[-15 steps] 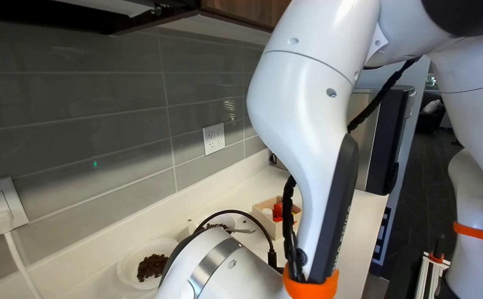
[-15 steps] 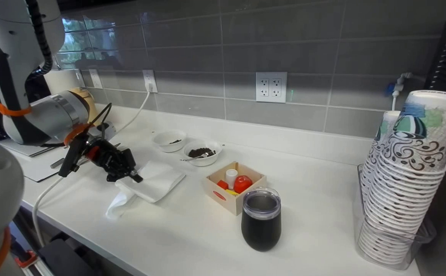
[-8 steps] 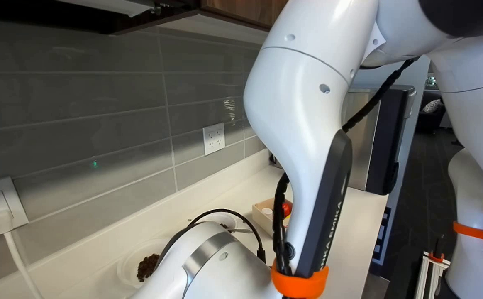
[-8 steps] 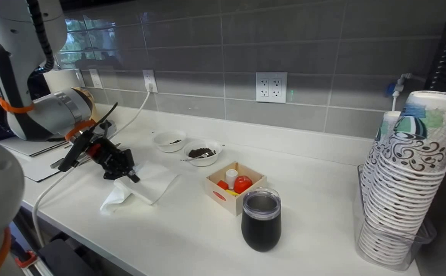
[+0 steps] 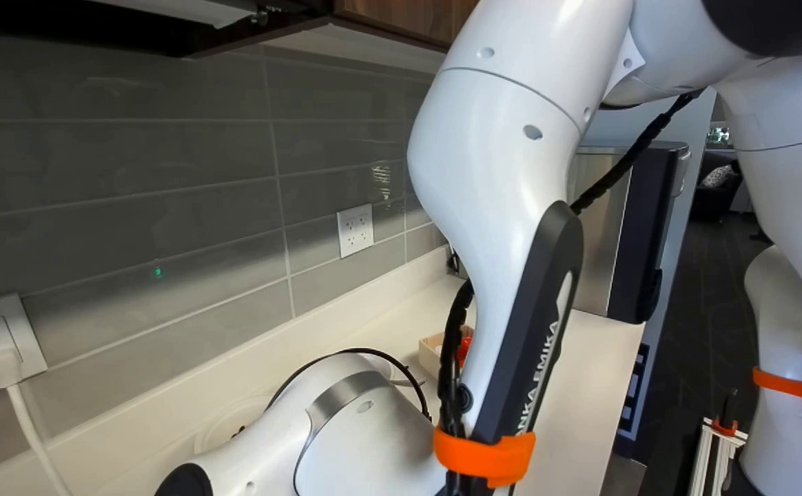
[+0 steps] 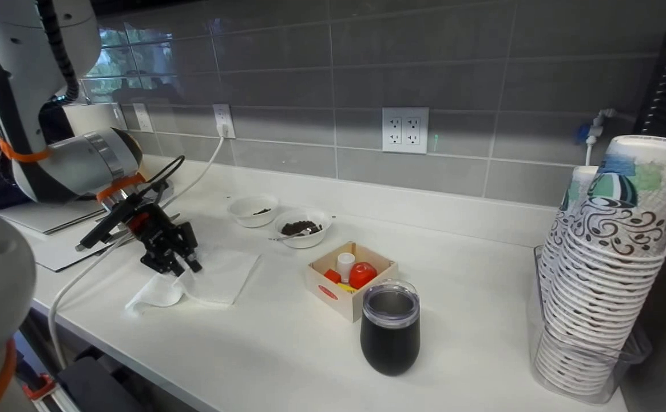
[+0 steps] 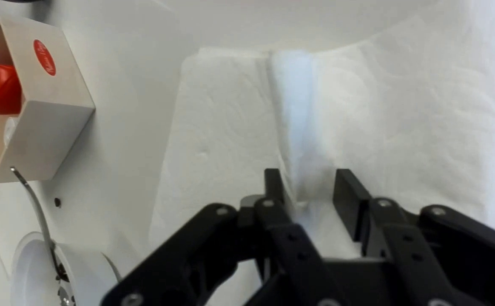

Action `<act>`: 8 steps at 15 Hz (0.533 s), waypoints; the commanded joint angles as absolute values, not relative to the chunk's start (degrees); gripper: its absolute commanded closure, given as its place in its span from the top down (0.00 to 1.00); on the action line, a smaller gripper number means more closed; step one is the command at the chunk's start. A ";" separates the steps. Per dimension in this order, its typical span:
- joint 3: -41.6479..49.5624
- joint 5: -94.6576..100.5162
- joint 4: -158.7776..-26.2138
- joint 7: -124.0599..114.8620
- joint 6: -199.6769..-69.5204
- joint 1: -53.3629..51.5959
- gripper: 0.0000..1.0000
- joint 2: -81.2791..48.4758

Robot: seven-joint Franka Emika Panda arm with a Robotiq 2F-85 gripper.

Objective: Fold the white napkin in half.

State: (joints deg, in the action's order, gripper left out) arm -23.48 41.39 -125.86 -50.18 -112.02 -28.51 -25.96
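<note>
The white napkin (image 6: 224, 280) lies on the counter in an exterior view, its near-left part raised in a rumpled fold. In the wrist view the napkin (image 7: 213, 127) has a raised ridge running up from between the fingers, with flat layers on either side. My gripper (image 6: 186, 269) is low over the napkin, pointing down at it. In the wrist view the gripper (image 7: 309, 182) is open, fingers (image 7: 351, 199) apart, with the ridge between them. I cannot tell whether the left finger touches the napkin. The gripper and napkin do not show in the exterior view with the large arm (image 5: 484, 172).
Two white bowls (image 6: 253, 213) with dark contents stand behind the napkin, one with a spoon (image 6: 293, 235). A wooden box (image 6: 333, 294) of toy food and a black tumbler (image 6: 390, 337) stand to the right. A white cable (image 6: 81, 280) runs across the counter behind the gripper.
The gripper has moved left and its fingers have spread from closed to apart, letting go of the napkin. The napkin's near part has shifted left and settled lower.
</note>
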 commanded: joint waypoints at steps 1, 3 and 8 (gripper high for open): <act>-22.44 37.15 -127.87 -45.89 -116.86 -28.15 0.08 -23.00; -21.77 35.69 -128.20 -44.70 -118.10 -28.39 0.00 -22.58; -20.02 34.00 -129.98 -43.92 -119.75 -28.11 0.01 -17.90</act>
